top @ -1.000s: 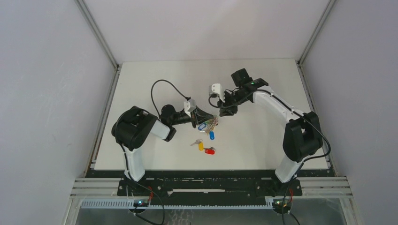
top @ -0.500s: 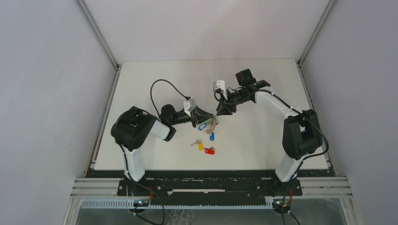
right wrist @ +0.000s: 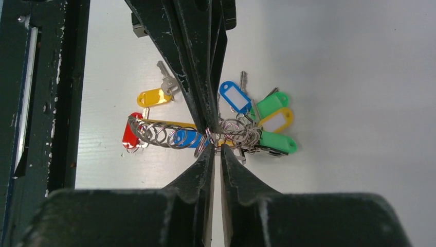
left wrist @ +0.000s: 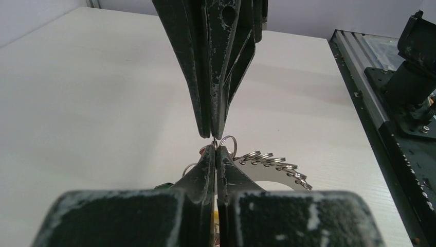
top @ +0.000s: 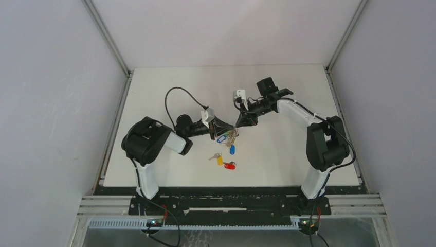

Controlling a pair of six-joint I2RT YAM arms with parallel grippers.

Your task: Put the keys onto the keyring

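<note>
i'm logging yellow key (right wrist: 154, 96) and red key (right wrist: 130, 135) lying loose, several threaded; left gripper (left wrist: 215, 150) clamping keyring (right wrist: 229, 135), right gripper (right wrist: 216, 147) empty, closing at it.

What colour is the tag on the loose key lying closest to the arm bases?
Red; that key shows best in the top external view.

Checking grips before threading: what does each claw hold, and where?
Left claw pinches the keyring by its silver wire, right claw holds nothing yet, tips meeting.
</note>
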